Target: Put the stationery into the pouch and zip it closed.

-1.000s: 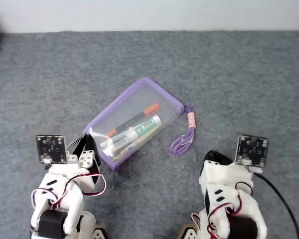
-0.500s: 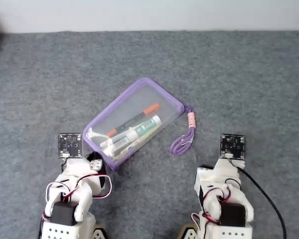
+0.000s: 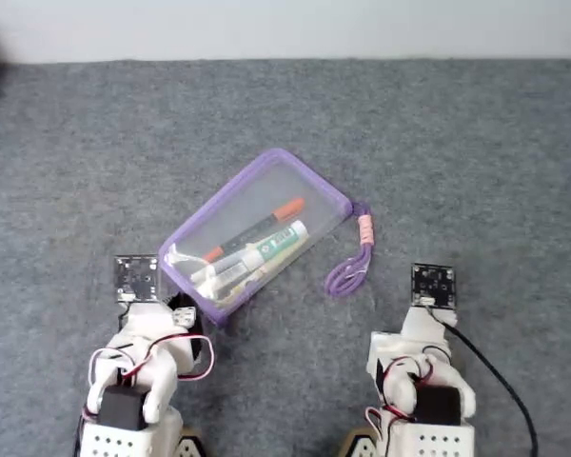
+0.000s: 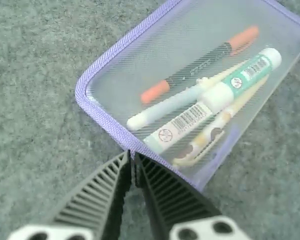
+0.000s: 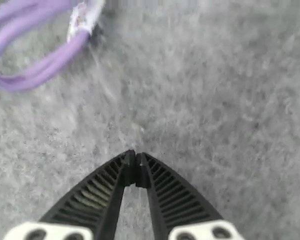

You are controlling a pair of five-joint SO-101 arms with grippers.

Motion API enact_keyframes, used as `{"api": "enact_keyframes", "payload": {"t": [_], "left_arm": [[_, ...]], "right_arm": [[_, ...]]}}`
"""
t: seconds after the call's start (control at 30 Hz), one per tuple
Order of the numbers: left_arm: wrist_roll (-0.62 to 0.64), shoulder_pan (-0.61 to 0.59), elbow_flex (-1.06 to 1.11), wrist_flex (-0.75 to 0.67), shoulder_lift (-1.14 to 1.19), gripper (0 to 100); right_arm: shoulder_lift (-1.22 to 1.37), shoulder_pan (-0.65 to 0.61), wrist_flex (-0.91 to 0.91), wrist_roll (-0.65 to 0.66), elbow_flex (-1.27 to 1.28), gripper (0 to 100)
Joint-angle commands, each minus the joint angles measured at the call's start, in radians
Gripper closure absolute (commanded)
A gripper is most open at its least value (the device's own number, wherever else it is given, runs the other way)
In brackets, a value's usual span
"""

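- Lowering: both arms come down toward the carpet, while the clear purple-edged zip pouch (image 3: 257, 228) stays put with pens and markers (image 4: 200, 100) inside (task looks done, I judge).
- Left gripper (image 4: 134, 161): jaws together, empty, pouch corner just ahead of its tips.
- Right gripper (image 5: 135, 167): jaws together, empty, over grey felt (image 5: 215, 100); purple wrist strap (image 5: 30, 75) ahead.

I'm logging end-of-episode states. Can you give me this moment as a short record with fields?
pouch: clear, purple-edged, lying flat on grey carpet
contents: orange-capped marker, green-labelled tube and other pens, all inside
zip: no gap visible along the purple edge; looks closed
strap: purple loop on the carpet beside the pouch
left gripper: shut, tips by a pouch corner
right gripper: shut, over bare carpet near the strap
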Motion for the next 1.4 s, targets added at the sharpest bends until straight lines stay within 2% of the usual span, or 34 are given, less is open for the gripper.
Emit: {"api": "enact_keyframes", "payload": {"t": [0.0, 0.2, 1.37], "left_arm": [[-0.055, -0.008, -0.005, 0.043, -0.012, 99], [-0.069, -0.006, -0.005, 0.143, -0.014, 99], [-0.072, -0.005, -0.005, 0.137, -0.014, 99]], "right_arm": [[-0.010, 0.008, -0.021, 0.006, 0.017, 99.0], [-0.010, 0.004, -0.021, 0.008, 0.018, 99.0], [-0.010, 0.002, -0.021, 0.008, 0.018, 99.0]]}}
